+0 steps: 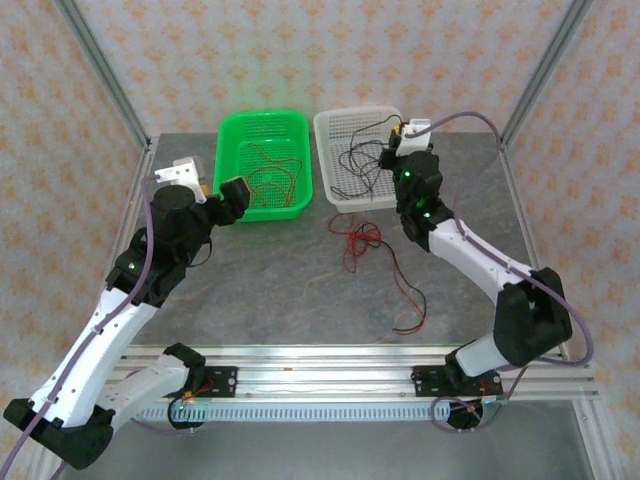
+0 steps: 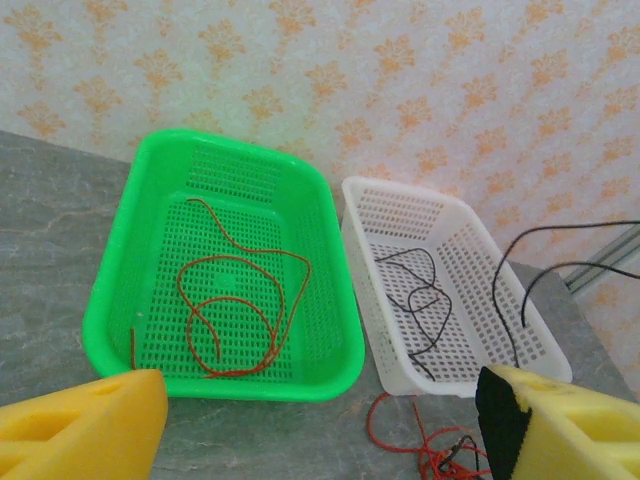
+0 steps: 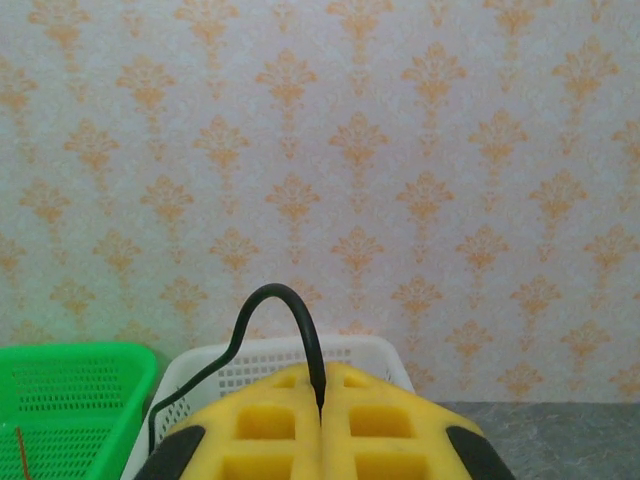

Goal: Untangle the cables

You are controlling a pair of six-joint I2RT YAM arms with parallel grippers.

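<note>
Red and black, that's the whole sorting job here by the look of it. The green basket has a few red cables lying loose in it. The white basket right beside it has black cables. A mixed red-and-black tangle sits on the tabletop just in front of the white basket, with one strand trailing toward the near edge.

Right hand is pressed together on a black cable, up over the white basket. The strand loops up out of the yellow pads and droops back down toward the basket. Left hand is spread wide and holding nothing, hovering by the green basket's near left corner.

Handling-wise these look like they weigh nothing. They're totally floppy and curly, so I'd guess they snag each other and spring around instead of lying where you put them. They're thin too, so they could slip out of a soft pad unless pinched square. I'd grab a free end or an outer loop sticking off the tangle, not the middle, and pull slowly, maybe with the other hand pinning the rest. Yank it and the whole clump probably just comes along.
</note>
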